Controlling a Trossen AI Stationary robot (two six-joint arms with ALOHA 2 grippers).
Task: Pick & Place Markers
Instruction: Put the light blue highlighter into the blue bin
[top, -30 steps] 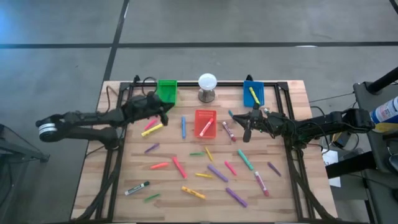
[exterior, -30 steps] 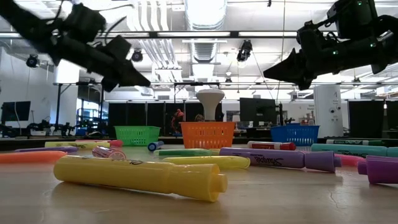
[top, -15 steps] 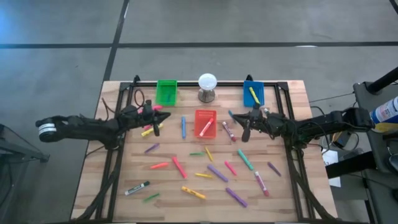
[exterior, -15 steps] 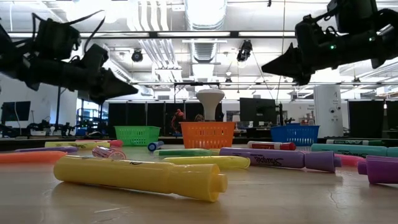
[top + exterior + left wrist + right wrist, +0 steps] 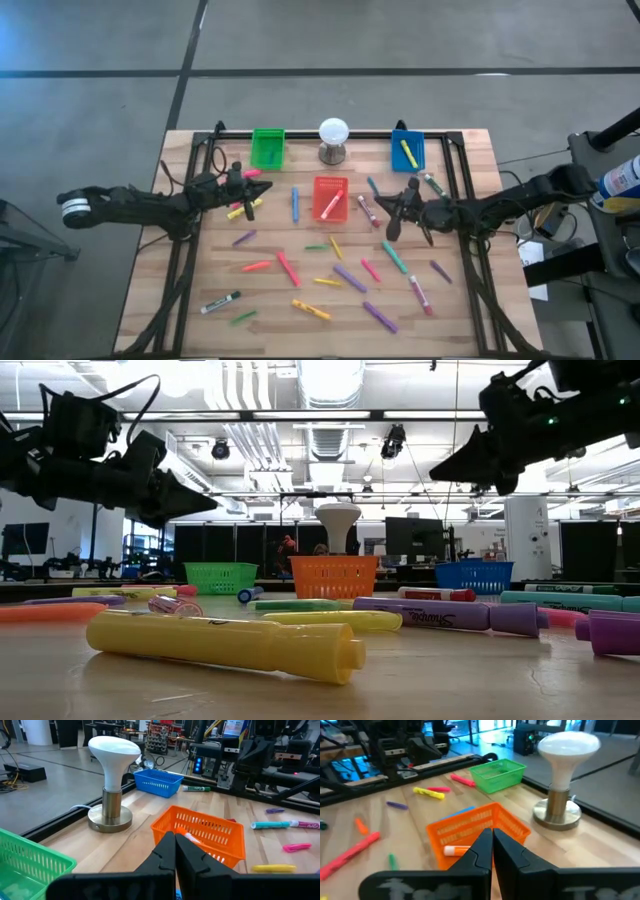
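Observation:
Several markers (image 5: 340,270) in pink, yellow, green, purple and blue lie flat across the wooden table. One marker (image 5: 331,206) lies in the red bin (image 5: 330,186), and a yellow marker (image 5: 407,153) lies in the blue bin (image 5: 407,140). My left gripper (image 5: 262,188) hangs shut and empty above the table, left of the red bin, over a pink and a yellow marker (image 5: 240,208). My right gripper (image 5: 380,210) hangs shut and empty to the right of the red bin. Both point at the bin, as the wrist views show for the left gripper (image 5: 175,837) and the right gripper (image 5: 492,832).
A green bin (image 5: 268,147) stands at the far left. A white ball on a grey stand (image 5: 333,140) stands at the far middle. A black frame (image 5: 200,150) runs along the table's edges. In the low view a yellow marker (image 5: 225,645) lies nearest the camera.
My left gripper has drawn back from beside the green bin toward the table's near edge and has sunk lower, tipping toward level. My right gripper has swung toward the table's near edge, uncovering a blue and a green marker that lay under it.

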